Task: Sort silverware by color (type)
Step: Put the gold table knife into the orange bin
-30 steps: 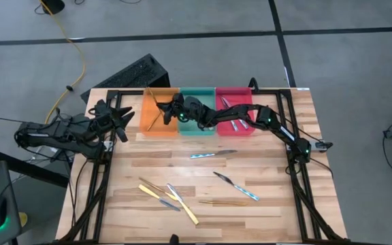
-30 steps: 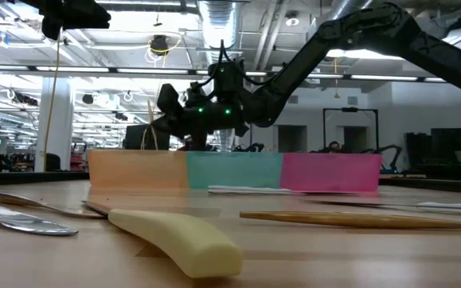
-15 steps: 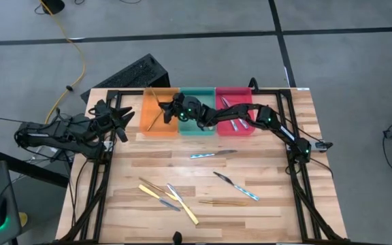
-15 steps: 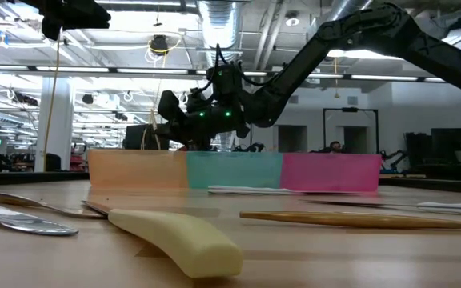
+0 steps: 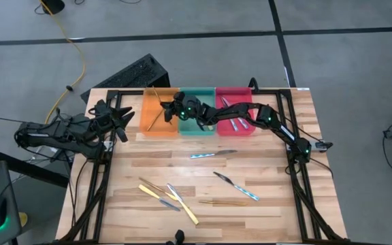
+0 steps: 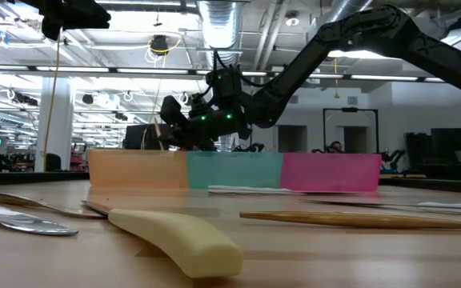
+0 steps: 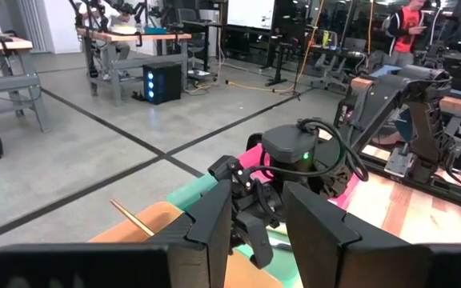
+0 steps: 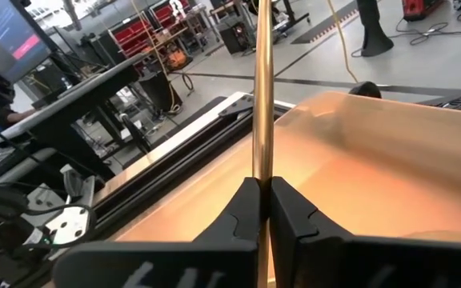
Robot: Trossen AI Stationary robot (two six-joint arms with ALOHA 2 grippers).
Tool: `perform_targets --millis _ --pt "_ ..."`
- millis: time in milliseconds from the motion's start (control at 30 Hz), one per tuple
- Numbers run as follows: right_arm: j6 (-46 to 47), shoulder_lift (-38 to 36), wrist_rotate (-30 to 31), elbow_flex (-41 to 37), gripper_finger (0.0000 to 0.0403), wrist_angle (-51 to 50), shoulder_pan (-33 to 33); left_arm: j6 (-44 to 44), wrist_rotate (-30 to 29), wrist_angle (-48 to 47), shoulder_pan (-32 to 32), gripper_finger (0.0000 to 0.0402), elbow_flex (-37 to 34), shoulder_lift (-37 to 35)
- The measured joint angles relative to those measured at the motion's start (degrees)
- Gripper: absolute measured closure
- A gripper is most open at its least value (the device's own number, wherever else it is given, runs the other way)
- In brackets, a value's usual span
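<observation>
From above, the right gripper (image 5: 171,111) reaches across the green tray (image 5: 197,121) to the orange tray (image 5: 156,126), its jaws clamped on a thin bronze utensil (image 5: 158,109); compared with a second ago the gripper has come down slightly over the orange tray and the utensil has tilted lower into it. The left gripper (image 5: 122,117) waits beside the orange tray over the counter's (image 5: 271,177) left side, jaws partly apart and empty. Blue-handled pieces (image 5: 235,122) lie in the red tray (image 5: 245,131); seven or so utensils remain loose on the counter, among them a yellow-handled knife (image 5: 188,211) and a blue-handled knife (image 5: 210,154). At counter level, the right gripper (image 6: 166,128) hangs just above the orange tray (image 6: 137,170), lower than before. The left wrist view shows the right gripper (image 7: 254,210) over the tray edge, a bronze stick (image 7: 131,218) protruding. The right wrist view confirms the jaws closed on the bronze utensil (image 8: 262,88), the orange tray (image 8: 390,160) directly beyond. Judgement: placement is imminent; release is pending, and sorting is under half complete.
</observation>
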Motion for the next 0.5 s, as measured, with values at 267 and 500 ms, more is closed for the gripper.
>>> perform_targets --millis 267,500 --pt "1.54 0.0 -0.02 0.0 0.0367 0.0 -0.01 0.07 0.0 0.0 -0.01 0.0301 0.0 0.0" --pt "1.66 -0.02 -0.04 0.0 0.0365 0.0 -0.01 0.11 0.0 0.0 0.0 0.0301 0.0 0.0"
